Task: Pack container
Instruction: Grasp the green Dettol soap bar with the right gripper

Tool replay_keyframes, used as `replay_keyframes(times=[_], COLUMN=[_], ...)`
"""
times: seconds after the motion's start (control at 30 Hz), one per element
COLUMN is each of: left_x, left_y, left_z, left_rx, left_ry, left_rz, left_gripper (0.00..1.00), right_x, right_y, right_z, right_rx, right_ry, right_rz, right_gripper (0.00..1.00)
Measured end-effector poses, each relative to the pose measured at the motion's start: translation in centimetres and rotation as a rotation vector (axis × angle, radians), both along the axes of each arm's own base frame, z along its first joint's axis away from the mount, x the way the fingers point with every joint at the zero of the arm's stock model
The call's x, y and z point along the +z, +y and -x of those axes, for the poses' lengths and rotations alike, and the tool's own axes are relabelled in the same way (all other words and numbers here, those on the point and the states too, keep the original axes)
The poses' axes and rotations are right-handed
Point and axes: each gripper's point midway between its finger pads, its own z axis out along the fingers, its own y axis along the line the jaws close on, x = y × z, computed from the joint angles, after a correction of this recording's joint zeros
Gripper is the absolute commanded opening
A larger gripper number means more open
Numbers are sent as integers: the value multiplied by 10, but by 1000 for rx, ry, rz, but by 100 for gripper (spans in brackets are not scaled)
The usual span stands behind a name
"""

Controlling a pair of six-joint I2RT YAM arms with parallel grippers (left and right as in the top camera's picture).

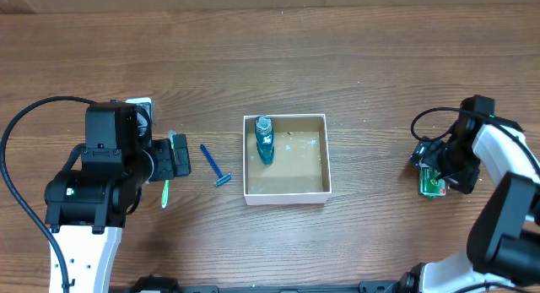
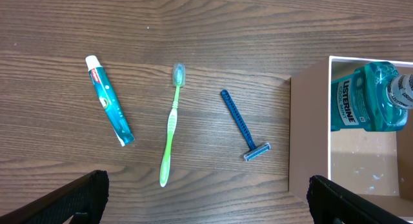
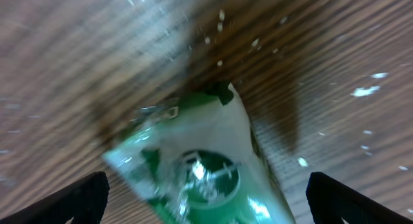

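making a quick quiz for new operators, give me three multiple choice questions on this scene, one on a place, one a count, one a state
1. Where is the Listerine mouthwash bottle?
a) inside the container
b) in a drawer
c) on a shelf

2. How many toiletries lie outside the container in the left wrist view?
a) one
b) three
c) five

3. The left claw is:
a) shut on a sponge
b) shut on a cup
c) open, holding nothing

Answers:
1 a, the overhead view shows the bottle between the box walls.
2 b, there are a toothpaste tube, a green toothbrush and a blue razor.
3 c, its fingers stand wide apart with only wood between them.
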Motion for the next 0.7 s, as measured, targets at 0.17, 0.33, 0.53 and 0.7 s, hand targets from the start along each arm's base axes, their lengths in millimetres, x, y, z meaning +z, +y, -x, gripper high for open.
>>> replay_keyframes(times=[0.17,0.33,0.53,0.7], left_x=[0,0,0,0], left_y=[0,0,0,0], left_z=[0,0,0,0], left_rx=[0,0,0,0], left_ry=[0,0,0,0], left_rz=[0,0,0,0], left_gripper=[100,100,100,100], right_x=[-13,-13,-12,14], right_y=[3,2,3,20], right_z=[5,5,5,4], right_rx=[13,15,9,-11], right_ry=[49,48,49,102], right_rz=[-22,-21,-23,-134], right_gripper=[80,53,47,46])
